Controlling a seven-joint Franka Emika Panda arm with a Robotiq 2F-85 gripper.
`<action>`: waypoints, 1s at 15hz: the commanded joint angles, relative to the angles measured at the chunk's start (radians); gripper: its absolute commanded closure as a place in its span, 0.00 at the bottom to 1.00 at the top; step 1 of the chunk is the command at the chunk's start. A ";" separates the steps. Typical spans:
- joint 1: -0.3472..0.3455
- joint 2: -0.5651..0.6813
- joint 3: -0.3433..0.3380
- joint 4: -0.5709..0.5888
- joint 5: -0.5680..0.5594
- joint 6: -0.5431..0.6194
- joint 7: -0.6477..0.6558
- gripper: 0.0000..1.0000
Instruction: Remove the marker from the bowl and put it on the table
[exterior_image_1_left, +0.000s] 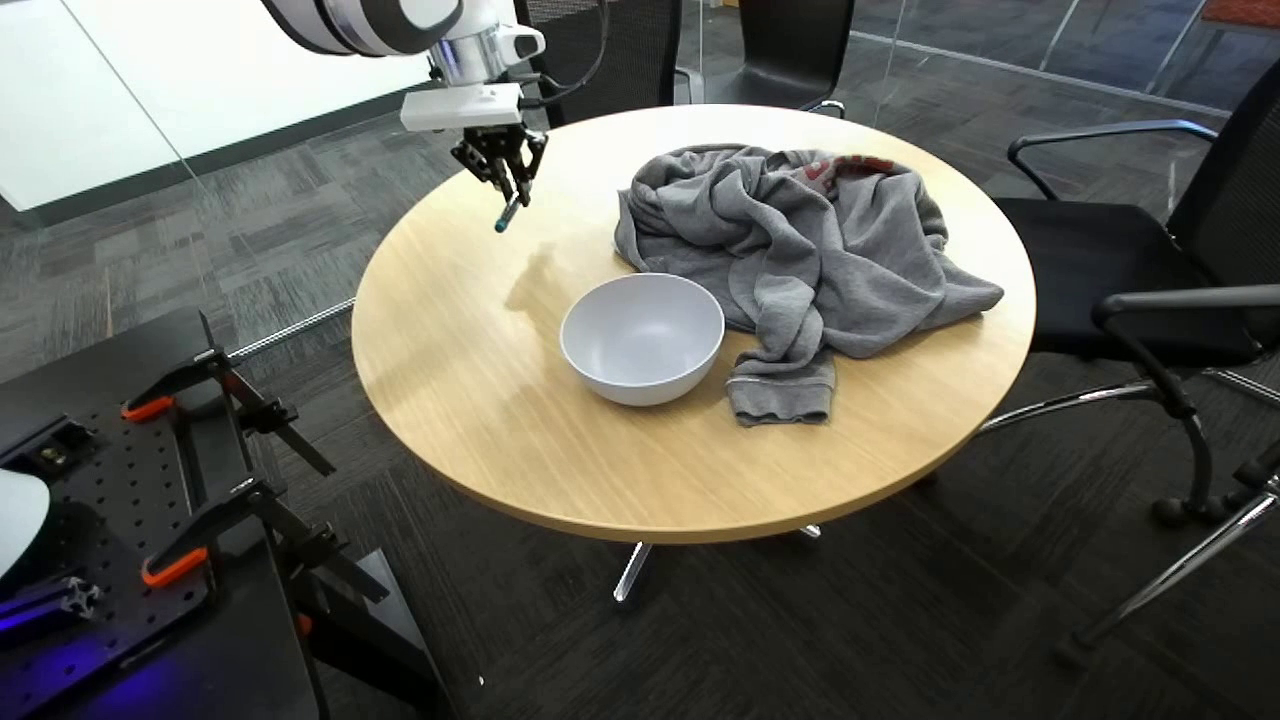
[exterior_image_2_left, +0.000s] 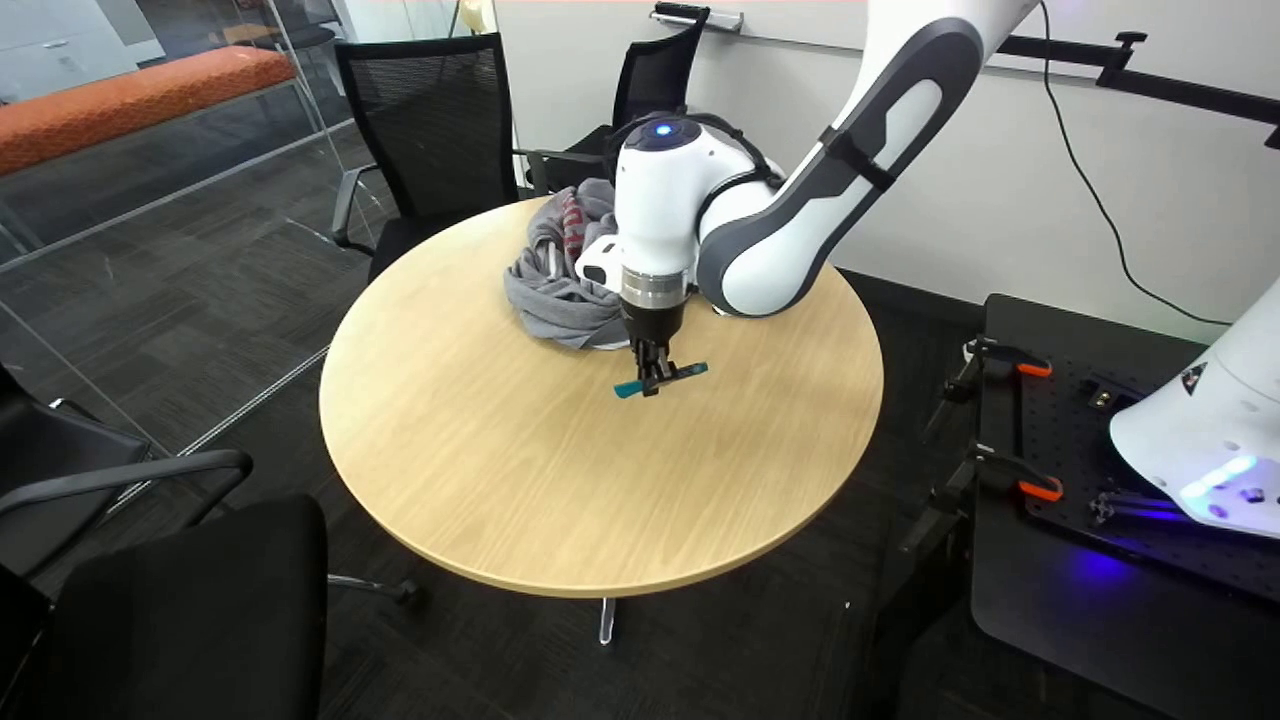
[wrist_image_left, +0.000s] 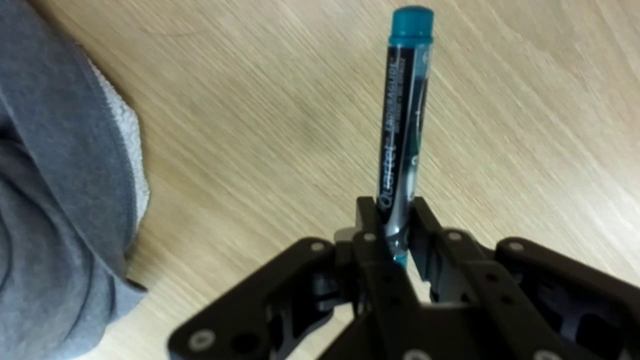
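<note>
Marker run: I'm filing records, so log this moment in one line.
gripper: closed on marker | marker: above table, outside bowl | placing: not yet done

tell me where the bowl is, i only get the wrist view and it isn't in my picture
Observer: In an exterior view the bowl stands upright on the table, beside the grey sweatshirt.
Operator: ok and is the marker touching the table or up in the air
Observer: Up in the air, it seems: in an exterior view a shadow lies on the table, apart from it.
Operator: its near end is mostly hidden for me, does it stick out there too
Observer: Yes, in an exterior view it pokes out on both sides of the claw.
</note>
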 joint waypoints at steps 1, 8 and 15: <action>-0.025 0.070 0.025 0.066 -0.001 0.003 -0.071 0.95; -0.065 0.164 0.064 0.151 0.007 -0.002 -0.161 0.95; -0.053 0.161 0.056 0.172 -0.011 -0.009 -0.147 0.35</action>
